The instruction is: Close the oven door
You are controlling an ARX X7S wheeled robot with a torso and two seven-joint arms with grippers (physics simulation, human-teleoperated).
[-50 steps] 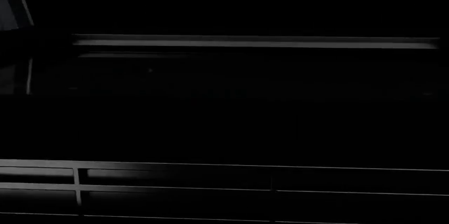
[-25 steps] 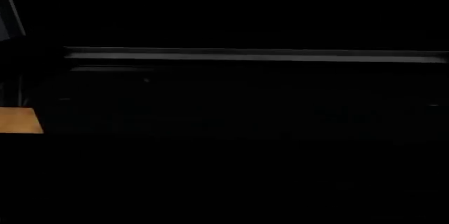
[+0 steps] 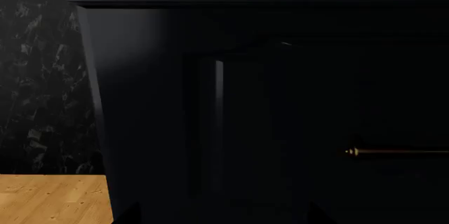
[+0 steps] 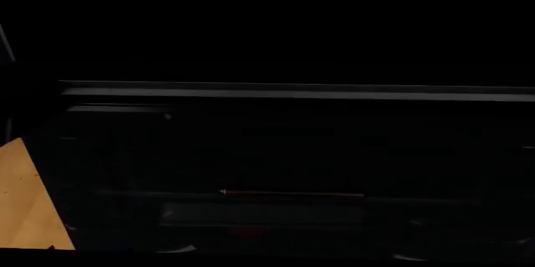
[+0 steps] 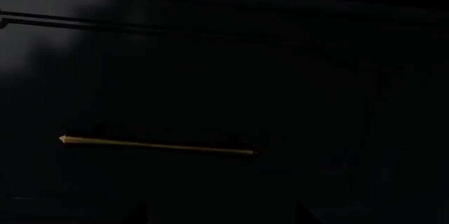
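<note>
Your grippers barely show: only dark finger tips at the lower edge of each wrist view, so you cannot tell whether either is open or closed. Your left wrist view shows a black speckled stone panel [image 3: 39, 77] and wooden floor [image 3: 52, 197] beside the dark oven front [image 3: 232, 119]. Ahead of the right gripper lies one brass bar handle [image 5: 157, 145]. The head view adds one pale horizontal strip [image 4: 292, 93] above that handle. The oven door looks black.
</note>
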